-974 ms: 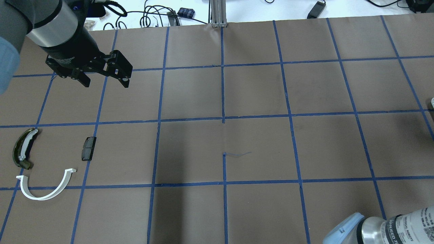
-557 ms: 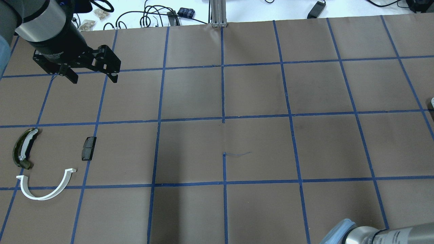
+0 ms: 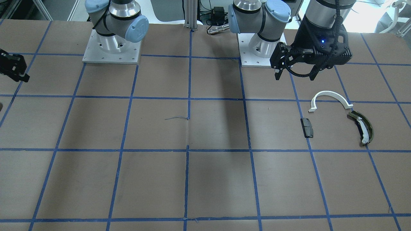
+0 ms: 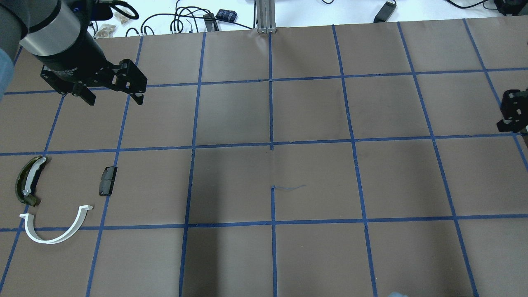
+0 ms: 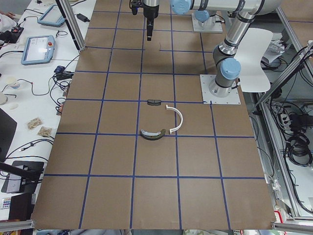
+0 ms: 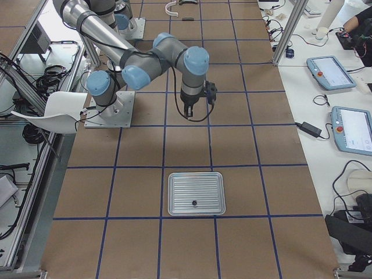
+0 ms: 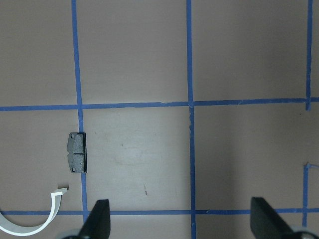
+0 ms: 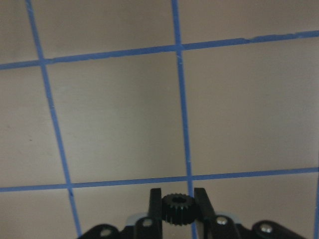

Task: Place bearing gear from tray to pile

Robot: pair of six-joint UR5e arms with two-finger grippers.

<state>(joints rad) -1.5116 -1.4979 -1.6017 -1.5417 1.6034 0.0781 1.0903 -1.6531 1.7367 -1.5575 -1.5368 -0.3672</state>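
Observation:
My right gripper [image 8: 176,219] is shut on a small black toothed bearing gear [image 8: 176,207], above bare table. It shows at the right edge of the overhead view [image 4: 513,113] and beyond the tray [image 6: 196,193] in the exterior right view [image 6: 190,110]. The pile lies at the table's left: a white half-ring arc [image 4: 55,227], a small black block [image 4: 107,180] and an olive-green curved piece [image 4: 28,180]. My left gripper [image 4: 113,97] is open and empty, raised beyond the pile. Its wrist view shows the block [image 7: 77,152] and the arc's end [image 7: 35,226].
The ribbed metal tray holds one small dark part [image 6: 193,203]. The brown table [image 4: 313,181] carries a blue tape grid. Cables and small items [image 4: 181,22] lie past its far edge. The two arm bases [image 3: 112,48] stand on the robot's side.
My right arm's elbow has left the overhead view's bottom right corner and the right gripper has come in at the right edge. My left gripper has shifted a little to the left.

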